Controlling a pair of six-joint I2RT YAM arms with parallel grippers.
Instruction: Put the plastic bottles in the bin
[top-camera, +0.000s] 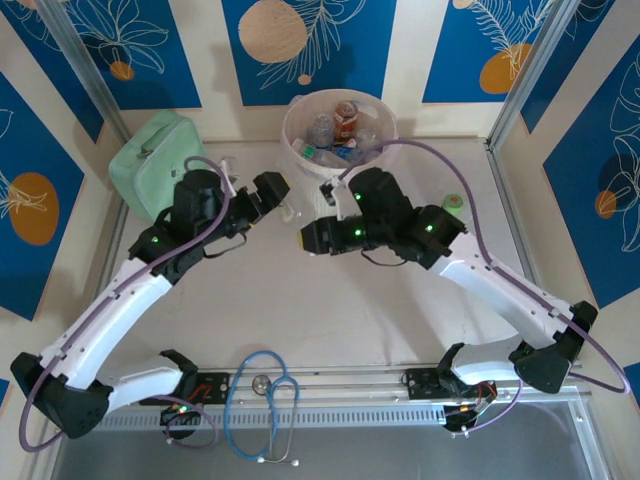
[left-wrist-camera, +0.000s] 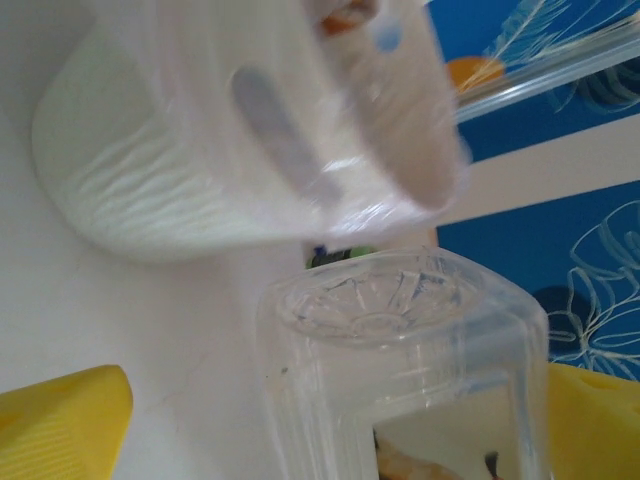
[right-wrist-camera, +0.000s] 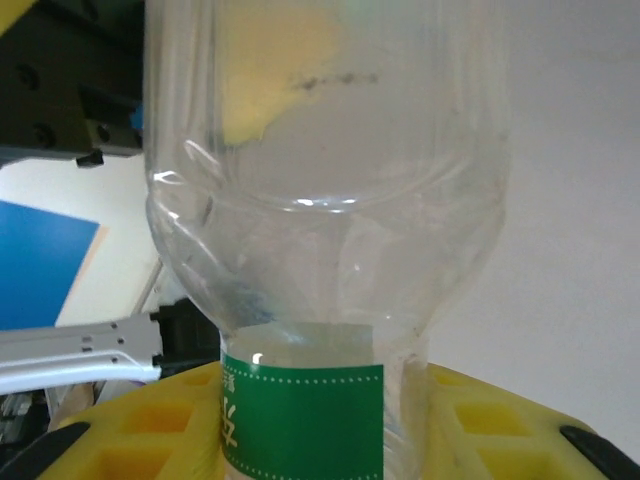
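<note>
You are working on a white table (top-camera: 330, 320) boxed in by blue leaf-patterned panels (top-camera: 320, 40), with a stethoscope (top-camera: 265, 400) lying at the near edge between the arm bases. Your right gripper (right-wrist-camera: 305, 410) is closed on a clear bottle with a green label (right-wrist-camera: 300, 200). The yellow pads (right-wrist-camera: 130, 430) clamp it at the label band, and the wide body runs out ahead of the jaws. To do this step well, hold that grip firm, lift before you swing, and carry the bottle over the rim rather than into the wall. Let go only once the body hangs inside the opening. Your left gripper (left-wrist-camera: 340, 400) stands open, its yellow fingers (left-wrist-camera: 60, 420) spread to either side of the same clear square-sided bottle (left-wrist-camera: 400, 360) whose moulded base points ahead. One finger is plainly apart from it; whether the other touches it you cannot tell. That bottle is outside the bin (left-wrist-camera: 180, 180), which stands just ahead of these jaws with its ribbed wall and handle slot facing them; your right gripper already holds it. Several bottles (top-camera: 345, 125) already lie inside. A mint-green pouch (top-camera: 150, 165) sits off to the left gripper's outer side.
</note>
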